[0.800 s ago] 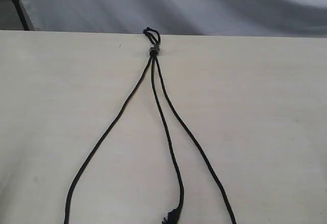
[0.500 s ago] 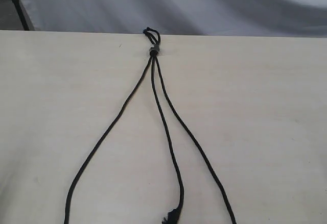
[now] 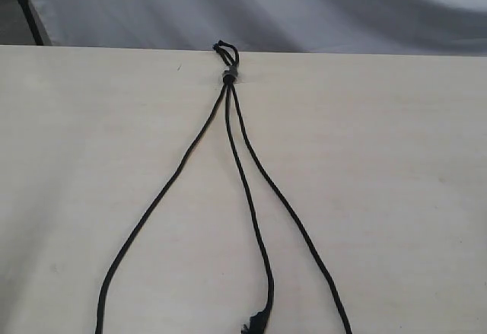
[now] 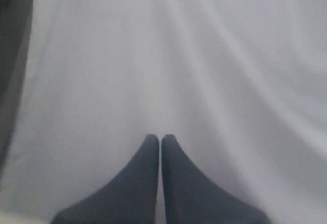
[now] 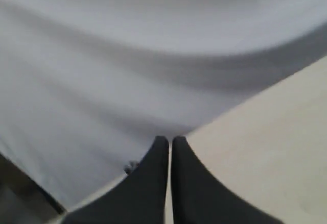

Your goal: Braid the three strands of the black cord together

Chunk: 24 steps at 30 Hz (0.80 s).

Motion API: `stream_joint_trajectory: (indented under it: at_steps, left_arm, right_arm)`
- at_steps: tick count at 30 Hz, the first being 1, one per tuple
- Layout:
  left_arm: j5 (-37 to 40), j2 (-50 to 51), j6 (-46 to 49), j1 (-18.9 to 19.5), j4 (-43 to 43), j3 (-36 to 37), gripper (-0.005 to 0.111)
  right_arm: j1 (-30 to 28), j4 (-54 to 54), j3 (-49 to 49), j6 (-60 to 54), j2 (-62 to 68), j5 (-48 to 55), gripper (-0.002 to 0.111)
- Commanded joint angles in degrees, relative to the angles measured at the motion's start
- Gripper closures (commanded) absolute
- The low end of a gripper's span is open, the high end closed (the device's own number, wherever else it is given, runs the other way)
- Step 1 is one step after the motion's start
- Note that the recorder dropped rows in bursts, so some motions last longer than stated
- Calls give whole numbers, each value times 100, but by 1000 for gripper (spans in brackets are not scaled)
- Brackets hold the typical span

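The black cord lies on the pale table (image 3: 396, 159) in the exterior view, its knot (image 3: 227, 76) with a small loop at the far edge. Three strands fan out from it toward the near edge, unbraided: a left strand (image 3: 156, 201), a middle strand (image 3: 251, 216) ending in a frayed tip (image 3: 255, 323), and a right strand (image 3: 293, 212). Neither gripper shows in the exterior view. My left gripper (image 4: 160, 139) is shut and empty, facing white cloth. My right gripper (image 5: 169, 140) is shut and empty, over the table's edge with cloth behind it. No cord shows in the left wrist view; its knot and loop show small in the right wrist view.
A white cloth backdrop (image 3: 304, 7) hangs behind the table's far edge. A dark upright bar (image 3: 27, 7) stands at the far left corner. The cord's knot and loop sit at the table edge in the right wrist view.
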Motion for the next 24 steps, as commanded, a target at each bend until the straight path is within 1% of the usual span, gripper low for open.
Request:
stream_joint_trajectory:
  at_steps: [1, 2, 3, 4, 5, 6, 8, 9, 10, 12, 14, 16, 18, 21, 22, 24]
  left_arm:
    - [-2662, -8, -1498, 9, 102, 10, 104]
    - [-2986, -8, -1498, 9, 202, 10, 104]
    - [-3150, -8, -1498, 9, 387, 6, 104]
    - [-3055, -8, -1471, 9, 632, -154, 104]
    - [-2812, -8, -1456, 9, 956, -313, 104]
    - [-2356, -8, -1468, 9, 1285, -537, 105]
    - [-1414, 183, -1678, 9, 1754, -905, 107]
    - [-1117, 389, -1928, 9, 1895, -1049, 107]
    - [-965, 633, -2197, 9, 2030, -1149, 107]
    - [-920, 1126, -2495, 9, 2463, -1265, 107]
    - [-868, 1657, -3064, 9, 3286, -1397, 107]
    - [-747, 2273, -3866, 9, 4263, -1596, 107]
    - [-690, 2891, -4628, 9, 5235, -1821, 107]
    - [-677, 3734, -5870, 9, 6749, -2200, 107]
    - [-677, 4017, -6093, 9, 7122, -2331, 107]
    - [-648, 4504, -6217, 9, 7527, -2536, 107]
  right_arm:
    - [-34, 1065, 16, 199, -39, -1970, 105]
    - [-34, 857, 16, 259, -39, -2245, 105]
    - [-24, 548, 16, 258, -39, -2386, 105]
    - [-26, -66, -114, 274, -39, -2425, 105]
    - [-26, -777, -270, 381, -39, -2425, 106]
    - [-26, -1407, -400, 554, -39, -2400, 108]
    - [-26, -2900, -724, 1276, -39, -2400, 109]
    - [-26, -3339, -853, 1675, 9, -2384, 109]
    - [-26, -3838, -1004, 2043, 132, -2358, 109]
    - [-26, -4680, -1302, 2643, 465, -2202, 109]
    - [-26, -5427, -1548, 3286, 858, -1970, 109]
    - [-26, -6283, -1787, 4144, 1329, -1713, 109]
    - [-26, -7491, -1952, 5217, 1931, -1641, 109]
    - [-26, -9360, -2174, 6823, 2935, -1885, 109]
    - [-26, -9783, -2260, 7158, 3219, -1935, 109]
    - [-26, -10492, -2471, 7739, 3931, -1969, 109]
